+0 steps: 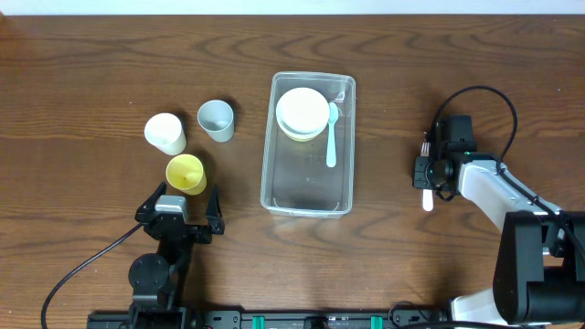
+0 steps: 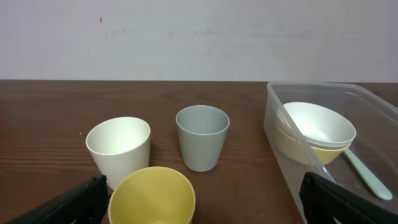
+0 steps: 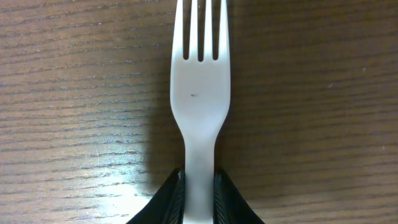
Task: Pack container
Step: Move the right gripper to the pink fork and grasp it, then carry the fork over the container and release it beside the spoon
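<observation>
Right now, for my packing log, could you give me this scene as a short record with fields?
container: clear tub, table centre
inside container: two stacked bowls, pale spoon
outside, left: white cup, grey cup, yellow cup
left pincer: open, by the yellow cup
right pincer: shut on white fork, right of container

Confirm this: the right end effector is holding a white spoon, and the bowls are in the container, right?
Not quite: the right end effector grips a white fork, not a spoon; the right wrist view shows its tines. The bowls are in the container.
</observation>
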`<move>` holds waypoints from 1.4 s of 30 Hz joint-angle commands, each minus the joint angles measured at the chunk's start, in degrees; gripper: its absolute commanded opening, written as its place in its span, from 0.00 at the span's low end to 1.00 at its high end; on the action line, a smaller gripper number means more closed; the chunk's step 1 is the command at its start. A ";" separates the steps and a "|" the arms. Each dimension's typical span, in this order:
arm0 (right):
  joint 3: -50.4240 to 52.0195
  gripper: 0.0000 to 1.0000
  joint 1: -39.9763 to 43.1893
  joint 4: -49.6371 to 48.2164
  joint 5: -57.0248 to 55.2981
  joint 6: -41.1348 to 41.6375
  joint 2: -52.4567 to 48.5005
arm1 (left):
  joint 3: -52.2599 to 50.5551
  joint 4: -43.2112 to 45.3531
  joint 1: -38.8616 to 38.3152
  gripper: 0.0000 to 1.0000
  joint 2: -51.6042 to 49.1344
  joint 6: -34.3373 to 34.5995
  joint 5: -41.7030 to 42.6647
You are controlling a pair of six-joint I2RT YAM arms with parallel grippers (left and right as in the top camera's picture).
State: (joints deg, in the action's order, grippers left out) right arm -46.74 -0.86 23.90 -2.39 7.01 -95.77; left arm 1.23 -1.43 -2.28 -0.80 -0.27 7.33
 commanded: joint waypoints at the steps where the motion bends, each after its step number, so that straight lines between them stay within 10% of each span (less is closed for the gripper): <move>1: 0.46 0.11 0.55 -0.39 -0.07 1.14 -1.33 | -1.01 -1.92 0.24 0.98 0.09 -0.79 1.05; 29: -26.45 0.13 -3.56 8.85 35.58 4.66 -1.31 | -1.01 -1.92 0.24 0.98 0.09 -0.79 1.05; 42: -26.64 0.18 -20.06 -5.07 17.79 21.40 -1.33 | -1.01 -1.92 0.24 0.98 0.09 -0.79 1.05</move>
State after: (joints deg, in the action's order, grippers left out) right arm -72.31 -19.11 18.52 22.65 23.07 -97.08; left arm 1.23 -1.43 -2.28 -0.80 -0.27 7.33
